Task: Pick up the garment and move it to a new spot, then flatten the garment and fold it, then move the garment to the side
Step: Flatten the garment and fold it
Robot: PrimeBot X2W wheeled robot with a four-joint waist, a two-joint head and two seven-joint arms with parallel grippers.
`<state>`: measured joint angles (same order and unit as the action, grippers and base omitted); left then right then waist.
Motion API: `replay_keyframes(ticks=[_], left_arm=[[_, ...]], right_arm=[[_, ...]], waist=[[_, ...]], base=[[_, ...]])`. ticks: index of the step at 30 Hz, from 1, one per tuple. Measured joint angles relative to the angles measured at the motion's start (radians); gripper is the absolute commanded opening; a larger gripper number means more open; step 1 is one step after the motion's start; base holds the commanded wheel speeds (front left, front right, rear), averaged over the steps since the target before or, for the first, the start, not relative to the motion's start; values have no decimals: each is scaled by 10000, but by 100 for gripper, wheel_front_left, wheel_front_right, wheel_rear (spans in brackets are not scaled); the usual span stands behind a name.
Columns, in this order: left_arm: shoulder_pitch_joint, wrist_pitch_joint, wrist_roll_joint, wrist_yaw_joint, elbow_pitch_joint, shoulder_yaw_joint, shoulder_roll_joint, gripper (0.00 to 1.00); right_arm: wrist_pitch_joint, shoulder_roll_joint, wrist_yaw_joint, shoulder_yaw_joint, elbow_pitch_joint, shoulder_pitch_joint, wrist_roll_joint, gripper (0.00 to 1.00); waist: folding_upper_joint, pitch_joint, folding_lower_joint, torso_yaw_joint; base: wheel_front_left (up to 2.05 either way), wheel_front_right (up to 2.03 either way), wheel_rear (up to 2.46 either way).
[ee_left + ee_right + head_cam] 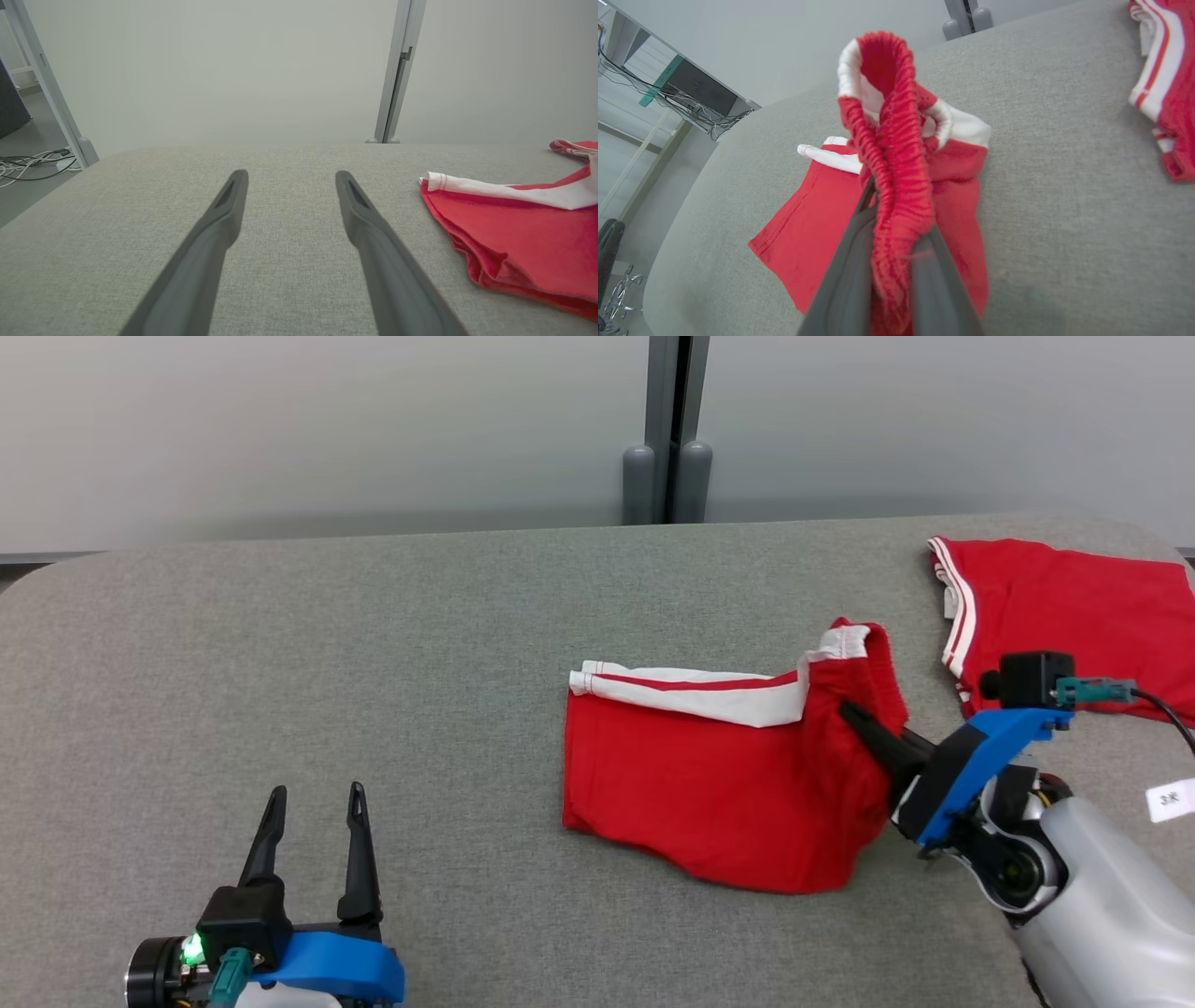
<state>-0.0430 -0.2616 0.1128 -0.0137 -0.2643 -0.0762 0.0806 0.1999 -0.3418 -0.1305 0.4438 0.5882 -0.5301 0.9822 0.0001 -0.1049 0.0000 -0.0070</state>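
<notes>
Right gripper [851, 714]: fingers nearly closed, clamped on the elastic waistband [896, 154] of the red shorts [709, 775]. In the right wrist view the gathered waistband runs up between the two dark fingers and stands above them in a loop. The fingertips are buried in fabric there.

Shorts position: right of centre on the grey fabric table [373, 644], mid-depth. The waistband end is on the right and lifted, bunched around the right gripper. The leg end on the left lies on the table. The white side stripe [691, 691] with a thin red line runs along the far edge, from the left hem up to the waistband. The near edge is rumpled, not flat. The lower layers look doubled over in the left wrist view.

Left gripper [317, 793]: fingers spread wide, nothing between them. It sits at the near-left of the table, well apart from the shorts, fingers pointing toward the far side. In the left wrist view the shorts' hem is off to the right of the right-hand finger, with no contact.

Other items:
- Second red garment [1074, 597] with white stripe trim lies flat at the far-right corner, near the shorts' waistband but apart from it. Can't tell the type.
- White label [1169, 799] at the right edge of the head view, text unreadable.
- Grey partition post [667, 476] behind the table's far edge.
</notes>
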Motion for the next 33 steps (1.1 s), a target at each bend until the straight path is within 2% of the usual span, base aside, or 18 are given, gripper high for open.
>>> replay_keyframes(ticks=[5, 9, 14, 18, 19, 20, 24, 28, 33], left_arm=[[-2, 0, -42, 48, -19, -50, -81, 100], [-46, 0, -65, 73, -44, -104, -130, 100], [-255, 0, -71, 115, -71, -274, -196, 100], [-395, 0, -27, 115, -88, -334, -221, 100], [-458, 0, -25, 115, -82, -341, -228, 100], [-479, 0, -12, 115, -82, -345, -236, 100], [-516, 0, 0, 94, -113, -368, -245, 100], [-569, 0, 10, 52, -148, -293, -255, 100], [-482, 0, -4, 29, -138, -29, -215, 100]], right_arm=[[280, 612, 0, -10, -236, -347, 163, 0], [274, 1363, 0, 150, -113, -709, -90, 0], [-92, 2090, 0, 324, 479, -1129, -706, 0], [-481, 2431, 0, 391, 1325, -1306, -1164, 0], [-566, 2499, 0, 445, 1542, -1339, -1300, 14], [-721, 2562, 0, 531, 1720, -1386, -1436, 100], [-1448, 2679, 0, 924, 2322, -1484, -2054, 100], [-2428, 2621, 0, 1246, 2222, -1559, -2289, 100], [-3921, 1812, -2, 1762, 1528, -1303, -2686, 100]], waist=[[0, -19, -1, 157], [0, -91, 0, 339], [0, -253, 0, 623], [0, -439, 0, 828], [0, -489, 1, 872], [0, -538, 0, 912], [0, -665, 1, 992], [0, -605, 1, 879], [0, -443, 1, 556]], base=[[0, 0, 0], [0, 0, 0], [0, 0, 0], [0, 0, 0], [0, 0, 0], [0, 0, 0], [0, 0, 0], [0, 0, 0], [0, 0, 0]])
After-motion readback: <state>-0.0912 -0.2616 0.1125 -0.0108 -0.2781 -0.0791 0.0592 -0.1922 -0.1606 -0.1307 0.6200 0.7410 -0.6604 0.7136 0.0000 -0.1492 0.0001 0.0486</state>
